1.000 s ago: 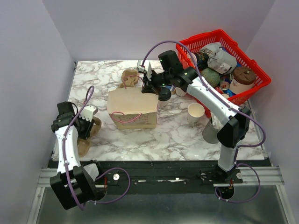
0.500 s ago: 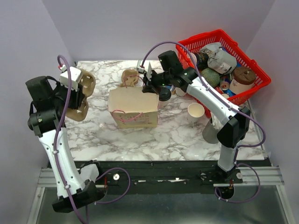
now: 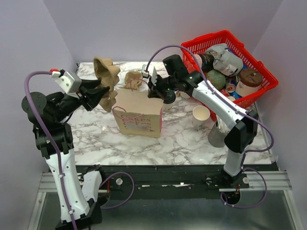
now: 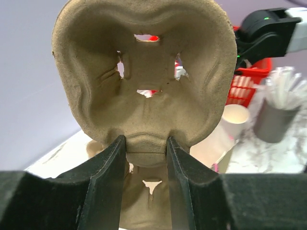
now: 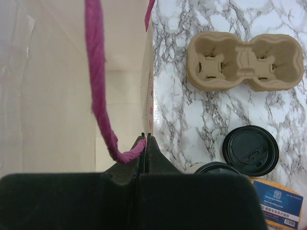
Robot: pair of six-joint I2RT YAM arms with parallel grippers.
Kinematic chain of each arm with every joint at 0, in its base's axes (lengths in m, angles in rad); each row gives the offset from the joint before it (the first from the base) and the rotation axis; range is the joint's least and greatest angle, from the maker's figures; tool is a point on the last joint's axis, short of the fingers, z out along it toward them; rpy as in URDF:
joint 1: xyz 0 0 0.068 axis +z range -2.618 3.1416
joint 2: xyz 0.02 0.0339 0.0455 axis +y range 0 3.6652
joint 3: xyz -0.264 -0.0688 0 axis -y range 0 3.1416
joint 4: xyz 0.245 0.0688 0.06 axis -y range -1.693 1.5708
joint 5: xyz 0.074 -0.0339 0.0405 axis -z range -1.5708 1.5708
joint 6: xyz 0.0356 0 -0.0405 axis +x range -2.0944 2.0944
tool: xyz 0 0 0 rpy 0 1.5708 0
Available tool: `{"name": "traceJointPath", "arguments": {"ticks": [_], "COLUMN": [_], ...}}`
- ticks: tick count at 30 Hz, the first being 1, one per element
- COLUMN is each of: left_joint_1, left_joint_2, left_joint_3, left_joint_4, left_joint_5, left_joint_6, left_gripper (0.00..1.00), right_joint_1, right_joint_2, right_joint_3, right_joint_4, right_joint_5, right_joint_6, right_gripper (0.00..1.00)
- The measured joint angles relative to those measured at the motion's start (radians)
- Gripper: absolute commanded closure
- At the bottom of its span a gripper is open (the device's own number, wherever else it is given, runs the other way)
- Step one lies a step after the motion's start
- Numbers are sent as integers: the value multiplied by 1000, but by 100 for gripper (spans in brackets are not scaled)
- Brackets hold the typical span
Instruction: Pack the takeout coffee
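Overhead view of a marble table with a brown paper bag point(image 3: 139, 115) standing open in the middle. The takeout coffee point(image 3: 169, 97), of which only the black lid shows, stands on the table just to the right of the bag's far corner, directly under the right arm's wrist.

The right gripper point(image 3: 153, 91) has its fingers pressed together on the bag's right rim beside a pink handle, and seems to be holding the mouth open. The left gripper point(image 3: 98, 93) is raised to the left of the bag and pinches a pulp cup carrier point(image 3: 106, 76) at its narrow waist. The carrier's long axis runs crosswise to the fingers, roughly upright, with its hollows facing the wrist camera. A second carrier point(image 3: 133, 79) lies flat on the table just beyond the bag.

The bag stands between the coffee and the left gripper, so they are well apart. The right arm is much the nearer to the coffee, but it is occupied with the bag
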Motion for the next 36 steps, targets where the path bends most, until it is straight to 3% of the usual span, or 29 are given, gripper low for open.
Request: {"name": "traceJointPath", "arguments": {"ticks": [4, 8, 17, 25, 36], "left_joint_1": [-113, -241, -388, -507, -535], "left_joint_2": [45, 97, 141, 145, 214], "left_joint_3": [-11, 28, 34, 55, 185], "left_joint_4": [111, 110, 39, -140, -501], "left_joint_5": [6, 3, -2, -32, -54], "left_joint_6": [-53, -14, 143, 380, 779], "left_gripper": [100, 100, 100, 100, 100], "right_joint_1": [2, 3, 21, 29, 29], "right_joint_2": [-19, -50, -67, -67, -67], "right_joint_3": [-2, -1, -1, -1, 9], "right_joint_4": [-3, -5, -8, -14, -47], "right_joint_5": [0, -2, -17, -37, -60], "right_joint_6": [13, 21, 29, 56, 66], "right_gripper": [100, 100, 100, 100, 100]}}
